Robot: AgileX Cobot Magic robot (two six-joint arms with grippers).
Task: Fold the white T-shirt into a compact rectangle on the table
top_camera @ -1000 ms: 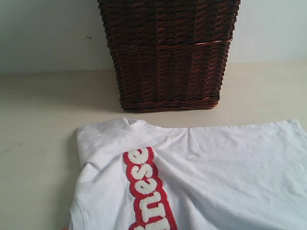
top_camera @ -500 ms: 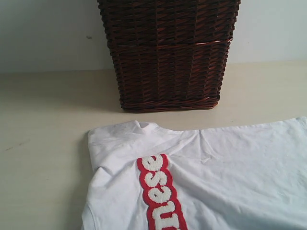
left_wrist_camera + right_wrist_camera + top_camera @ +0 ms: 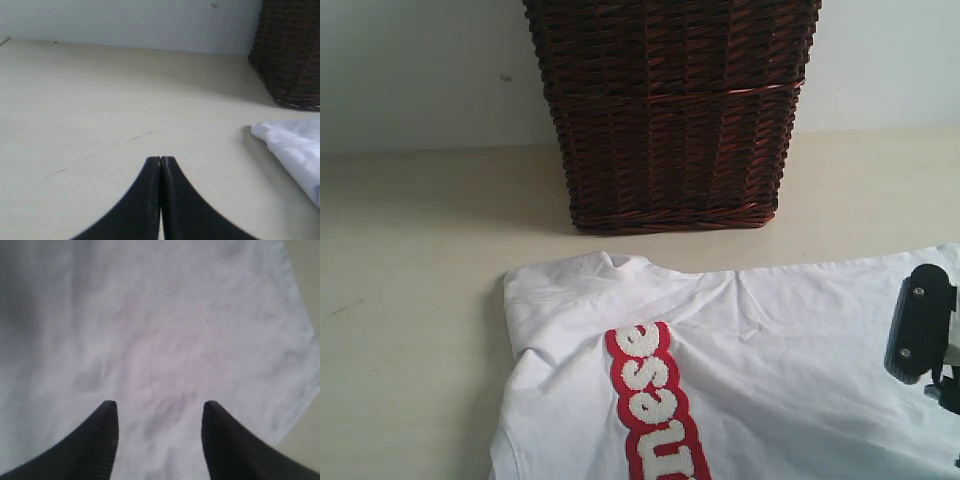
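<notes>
My right gripper (image 3: 157, 412), jaws wide, hangs over the white T-shirt (image 3: 770, 350), probably its hem end; my left gripper (image 3: 160, 160), closed, is farther off.

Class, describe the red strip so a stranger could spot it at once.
Find the dark brown wicker basket standing on the pale table. In front of it lies a white T-shirt; in the exterior view a red band crosses the shirt's left part. It alone is coloured, carrying puffy white letters.
</notes>
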